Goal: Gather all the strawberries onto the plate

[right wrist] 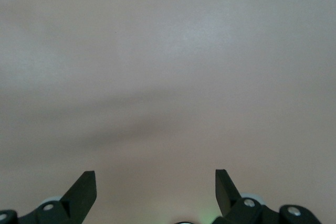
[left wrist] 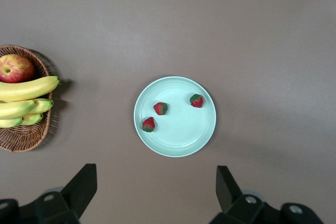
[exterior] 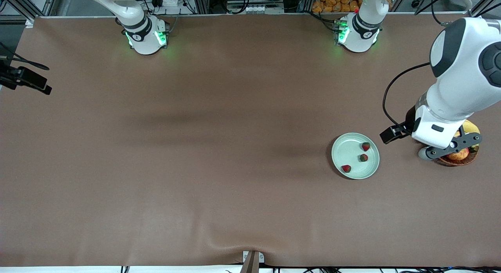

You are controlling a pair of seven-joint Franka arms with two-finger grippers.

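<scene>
Task looks done: all three strawberries [exterior: 365, 146] [exterior: 363, 158] [exterior: 346, 168] sit inside the plate [exterior: 344, 151], none visible on the bare table [exterior: 195, 147]. The plate is toward the left arm's end of the table, roughly midway between the robots' edge and the front edge.

Left gripper [left wrist: 156, 192] is up in the air over the basket [left wrist: 26, 137] area beside the plate, fingers spread wide, holding nothing. Right gripper [right wrist: 155, 190] waits over bare tabletop, also spread and empty; its arm is mostly out of the front view.

Count:
- strawberries: 3, all on the plate, apart from each other
- plates: 1
- baskets: 1, holding one apple [left wrist: 16, 67] and a bunch of bananas [left wrist: 26, 100]

Next move, as I judge it: no pick left. Just retract the left arm clear of the basket and plate.
</scene>
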